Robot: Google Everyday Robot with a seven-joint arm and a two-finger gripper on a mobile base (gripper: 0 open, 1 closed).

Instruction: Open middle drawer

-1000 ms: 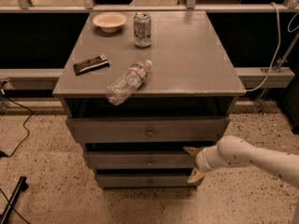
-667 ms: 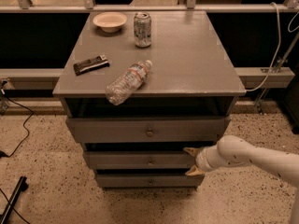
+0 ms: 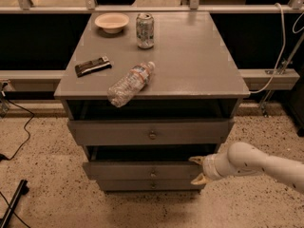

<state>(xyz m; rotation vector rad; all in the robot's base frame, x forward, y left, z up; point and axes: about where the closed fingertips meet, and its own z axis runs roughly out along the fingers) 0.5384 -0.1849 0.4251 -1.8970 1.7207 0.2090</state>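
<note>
Gripper (image 3: 198,170) low at the right front of the grey table (image 3: 190,56), on the end of a white arm (image 3: 259,163) reaching in from the right edge of view. Fingers (image 3: 196,160) spread well apart, one at the upper edge and one at the lower edge of the right end of the middle drawer (image 3: 137,170); cannot tell whether touching the wood, and nothing else between them. Second of three grey fronts, with a small round knob (image 3: 153,174) at centre, standing a little forward of the bottom drawer (image 3: 137,185), with a dark gap above. Top drawer (image 3: 118,133) also forward of the frame, under a dark opening. On the tabletop: pale bowl (image 3: 111,22) at the back left, drinks can (image 3: 145,30) upright just beside it to the right, dark wrapped bar (image 3: 92,66) lying flat nearer the left edge, clear plastic bottle (image 3: 130,83) on its side, base end jutting past the front edge above the top drawer. Speckled floor (image 3: 47,184) below.
</note>
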